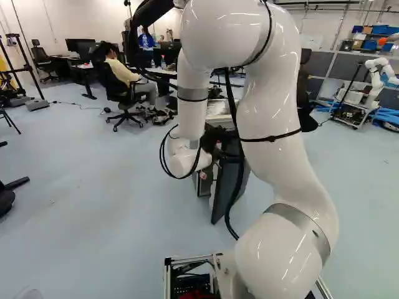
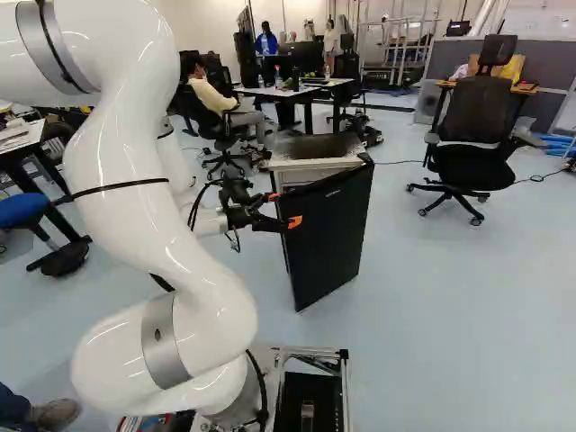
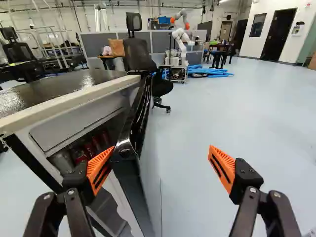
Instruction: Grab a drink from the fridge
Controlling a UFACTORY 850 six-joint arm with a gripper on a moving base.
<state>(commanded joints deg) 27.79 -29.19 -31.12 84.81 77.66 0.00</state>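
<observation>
The tool (image 2: pixel 283 210) stands wide open with nothing in its grip. In the wrist view, the free side edge of the black fridge door (image 3: pixel 136 133) lies between the two fingers, close beside one orange pad (image 3: pixel 100 168). That pad is on the door's inner side, by the opening; whether it touches the door I cannot tell. The other pad (image 3: pixel 222 165) is well apart from the door, above the floor (image 3: pixel 192 118).

The white arm (image 1: pixel 268 112) rises from its lowest joint, bends over at the top of the left base view, then drops its forearm (image 1: pixel 192 103) to a wrist (image 1: pixel 186 157) held low near the fridge (image 3: pixel 74 118). From there the tool reaches sideways, pointing toward the right of the right base view, roughly level. Black cable (image 1: pixel 163 152) loops around the wrist.

The door stands partly open. Through the gap the wrist view shows the drinks: red cans (image 3: pixel 94 148) inside the fridge, with a paler can-like shape (image 3: pixel 63 160) beside them, all below the fridge's dark top (image 3: pixel 54 91) and ahead of the pad on the inner side.
</observation>
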